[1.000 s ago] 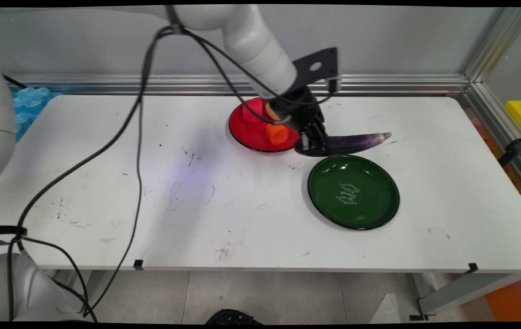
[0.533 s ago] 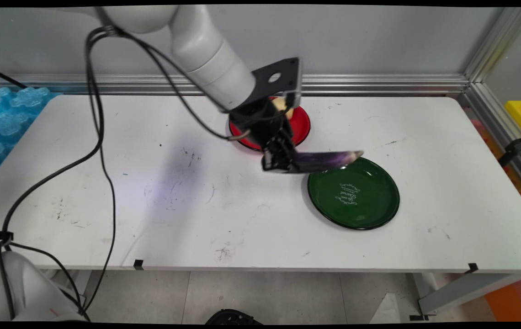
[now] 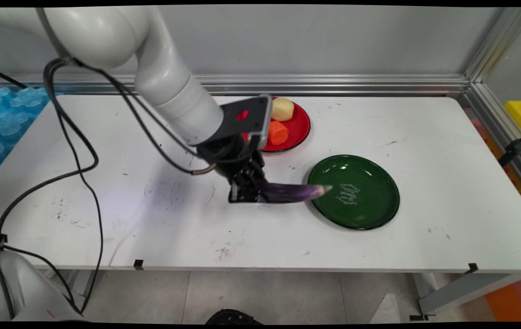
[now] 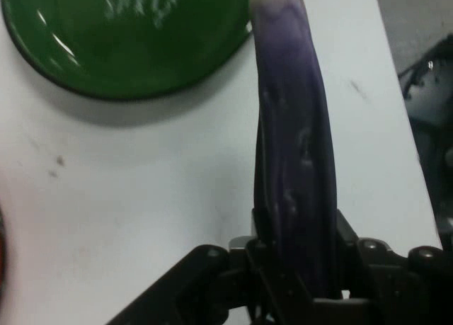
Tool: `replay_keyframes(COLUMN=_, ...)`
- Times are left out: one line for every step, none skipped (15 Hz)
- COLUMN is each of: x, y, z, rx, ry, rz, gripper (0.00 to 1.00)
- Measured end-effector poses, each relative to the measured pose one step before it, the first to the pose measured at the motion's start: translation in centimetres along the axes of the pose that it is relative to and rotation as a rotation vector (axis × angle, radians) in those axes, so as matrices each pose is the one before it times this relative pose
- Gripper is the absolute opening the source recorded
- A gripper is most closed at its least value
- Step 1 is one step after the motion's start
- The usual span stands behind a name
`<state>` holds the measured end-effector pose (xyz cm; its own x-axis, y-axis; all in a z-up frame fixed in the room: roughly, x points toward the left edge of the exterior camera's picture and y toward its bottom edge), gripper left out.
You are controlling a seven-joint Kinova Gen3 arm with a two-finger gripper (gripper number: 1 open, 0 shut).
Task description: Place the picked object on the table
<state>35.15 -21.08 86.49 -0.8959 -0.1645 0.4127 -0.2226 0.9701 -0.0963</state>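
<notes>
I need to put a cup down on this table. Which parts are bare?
Bare: the table's left half and the near strip before the green plate. Also the right end beyond that plate. Crowded: the middle, where the gripper holds the eggplant, and the red plate behind it.

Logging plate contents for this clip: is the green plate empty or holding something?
Empty. The green plate shows bare glaze and its white lettering; the eggplant in the tool only overlaps its left rim.

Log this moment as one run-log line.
gripper: shut on eggplant | eggplant tip: over green plate rim | red plate: carrot, potato
</notes>
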Motion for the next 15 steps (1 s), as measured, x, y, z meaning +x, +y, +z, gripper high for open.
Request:
replay_keyframes(x=-0.509, y=0.329, z=0.413, rx=-0.00253, ry=-0.01059, rz=0.00344, gripper=0.0)
replay_keyframes(x=-0.321, y=0.152, z=0.3, rx=-0.00046, ry=-0.0063, rz=0.00254, gripper=0.0)
replay_keyframes(x=-0.466, y=0.19, z=0.499, rx=-0.00155, ry=-0.00947, rz=0.00367, gripper=0.0)
replay_keyframes(x=-0.293, y=0.074, z=0.365, rx=-0.00044, ry=-0.00568, rz=0.00216, gripper=0.0)
replay_keyframes(x=-0.495, y=0.096, z=0.649, rx=-0.00088, ry=-0.00973, rz=0.0035, gripper=0.0)
replay_keyframes(x=-0.428, y=0.052, z=0.694, rx=-0.00109, ry=-0.00884, rz=0.00333, gripper=0.0)
replay_keyframes(x=-0.323, y=0.005, z=0.63, rx=-0.00091, ry=-0.00681, rz=0.00313, gripper=0.0)
replay_keyframes(x=-0.328, y=-0.016, z=0.708, rx=-0.00112, ry=-0.00741, rz=0.00334, gripper=0.0)
replay_keyframes(x=-0.236, y=-0.038, z=0.601, rx=-0.00074, ry=-0.0055, rz=0.003, gripper=0.0)
replay_keyframes(x=-0.217, y=-0.069, z=0.702, rx=-0.00112, ry=-0.00526, rz=0.00358, gripper=0.0)
replay_keyframes(x=-0.181, y=-0.058, z=0.665, rx=-0.0011, ry=-0.00423, rz=0.00241, gripper=0.0)
replay_keyframes(x=-0.125, y=-0.082, z=0.628, rx=-0.00074, ry=-0.00282, rz=0.00306, gripper=0.0)
replay_keyframes(x=-0.078, y=-0.098, z=0.578, rx=-0.00022, ry=-0.00132, rz=0.00249, gripper=0.0)
replay_keyframes(x=-0.049, y=-0.082, z=0.453, rx=0.00007, ry=-0.0003, rz=0.00289, gripper=0.0)
replay_keyframes(x=-0.067, y=-0.083, z=0.443, rx=0.00051, ry=0.00041, rz=0.00336, gripper=0.0)
